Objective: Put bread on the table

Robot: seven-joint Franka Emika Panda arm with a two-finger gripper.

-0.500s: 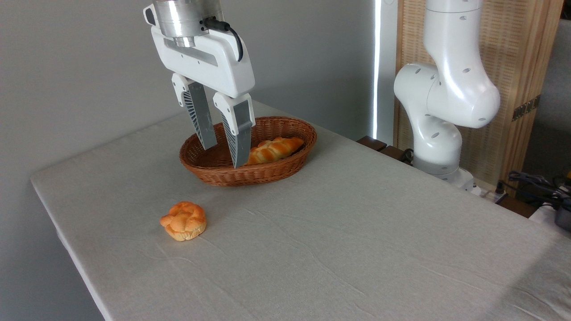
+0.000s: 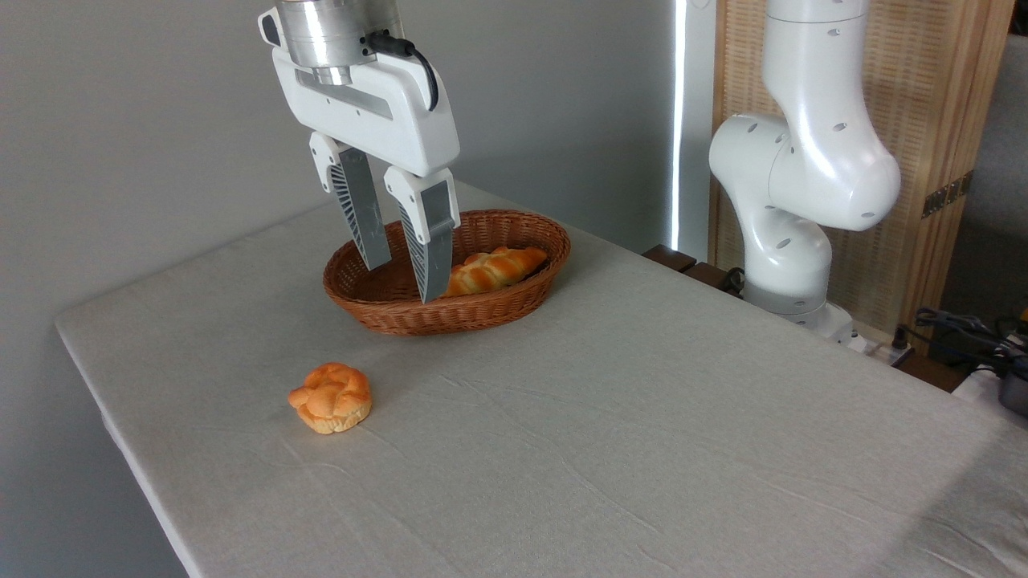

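The camera view shows almost the same picture as half a second ago. The white two-finger gripper (image 2: 400, 282) has hardly moved: it still hangs over the brown oval wicker basket (image 2: 385, 309), and its tips sit in nearly the same spot. The bread, the bun and the basket have not shifted at all.

The gripper's two grey fingers (image 2: 360, 210) point down and lean a little to the right. There is a wide gap between them, so the jaws are fully open and hold nothing. The tips reach down in front of the left half of the basket. The right fingertip shows just in front of the left end of the bread, but I cannot tell if it touches it.

The long braided golden-orange bread (image 2: 491, 269) lies inside the basket, on the right side of it. It is fat in the middle and thin at the ends. Its top has twisted bumps like a plait. The bumps are shiny orange, and the dips between them are pale yellow. Its right end leans up against the basket's far wall.

The basket stands on the big table with a light grey-beige wrinkled cloth (image 2: 626, 417), near the table's back edge. In front of the basket and a bit to the left, well apart from it, a small round knotted orange bun (image 2: 331, 397) sits on the cloth. The white robot arm (image 2: 803, 177) stands to the right of the basket, past the table's edge.
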